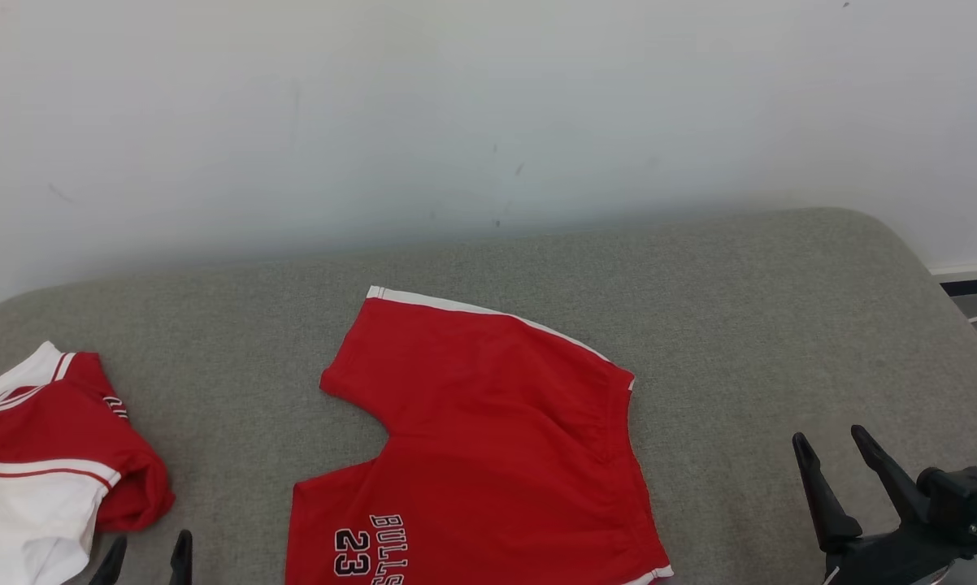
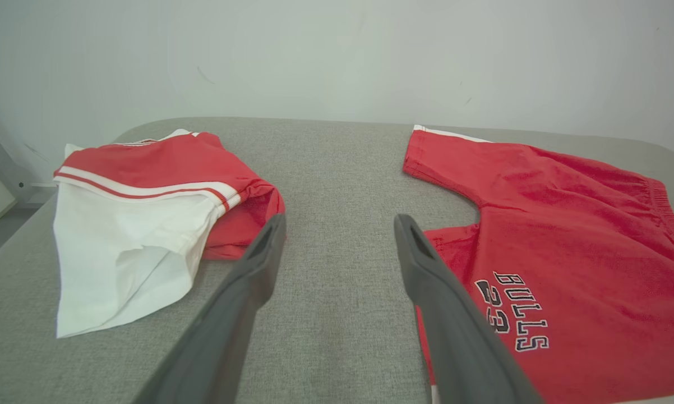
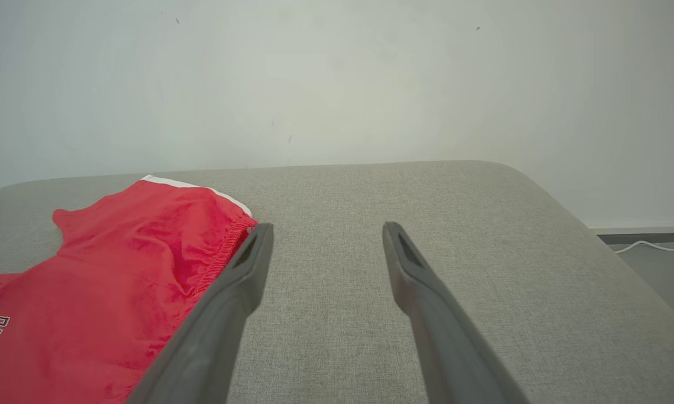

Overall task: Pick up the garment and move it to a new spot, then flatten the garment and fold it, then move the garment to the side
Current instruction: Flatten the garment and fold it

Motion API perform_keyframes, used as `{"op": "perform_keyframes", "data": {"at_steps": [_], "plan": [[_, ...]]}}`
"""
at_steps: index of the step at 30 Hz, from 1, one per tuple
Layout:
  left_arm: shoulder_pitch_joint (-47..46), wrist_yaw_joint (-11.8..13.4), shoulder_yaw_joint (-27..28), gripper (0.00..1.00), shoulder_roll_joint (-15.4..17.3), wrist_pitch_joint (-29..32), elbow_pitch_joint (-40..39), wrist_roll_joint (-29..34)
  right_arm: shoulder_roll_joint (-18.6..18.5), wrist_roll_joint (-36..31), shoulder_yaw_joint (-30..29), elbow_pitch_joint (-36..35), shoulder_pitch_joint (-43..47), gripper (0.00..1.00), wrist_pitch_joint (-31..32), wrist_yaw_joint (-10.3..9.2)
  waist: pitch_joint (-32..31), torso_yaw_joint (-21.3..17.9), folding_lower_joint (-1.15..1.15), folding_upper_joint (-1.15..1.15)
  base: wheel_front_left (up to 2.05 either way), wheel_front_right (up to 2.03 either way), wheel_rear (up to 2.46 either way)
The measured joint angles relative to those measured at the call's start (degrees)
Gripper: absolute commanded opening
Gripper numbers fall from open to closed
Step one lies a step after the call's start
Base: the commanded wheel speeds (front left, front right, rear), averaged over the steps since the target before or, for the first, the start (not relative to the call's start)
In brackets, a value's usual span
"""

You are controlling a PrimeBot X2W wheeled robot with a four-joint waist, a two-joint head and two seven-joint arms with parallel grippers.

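Left gripper (image 2: 340, 220) and right gripper (image 3: 327, 226) are held open, empty. A red-and-white garment (image 2: 135, 224) is shown left of the red shorts (image 2: 567, 235).

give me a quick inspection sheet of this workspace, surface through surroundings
surface: grey fabric-covered table with rounded corners
job's things: red shorts printed BULLS 23, spread flat mid-table, not held
clutter: red and white garment bunched at the table's left end, apart from the shorts
grippers: left gripper and right gripper both open, fingers holding nothing, one on each side of the shorts at the near edge
cables: white cable on the floor past the table's right end
surroundings: pale wall behind the table, with a few small marks
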Motion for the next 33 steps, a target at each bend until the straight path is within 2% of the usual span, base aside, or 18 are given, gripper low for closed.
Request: {"op": "perform_keyframes", "data": {"at_steps": [14,25,33], "plan": [[1.2,0.0,4.0,1.00,-3.8,1.9,-2.6,0.1,1.4,-1.9,-2.4,-0.9,1.1,1.00,1.8,0.00,-0.2,-0.3,0.00,0.00,0.00,0.00,0.00],[1.2,0.0,4.4,1.00,-3.9,4.1,-3.9,3.6,1.8,-2.9,-2.9,-1.3,1.3,1.00,3.6,0.00,-0.2,0.1,0.00,0.00,0.00,0.00,0.00],[1.2,0.0,1.4,1.00,-1.4,7.4,-4.7,6.6,2.0,-3.2,-3.0,-1.7,2.1,1.00,5.1,0.00,-0.2,0.5,0.00,0.00,0.00,0.00,0.00]]}}
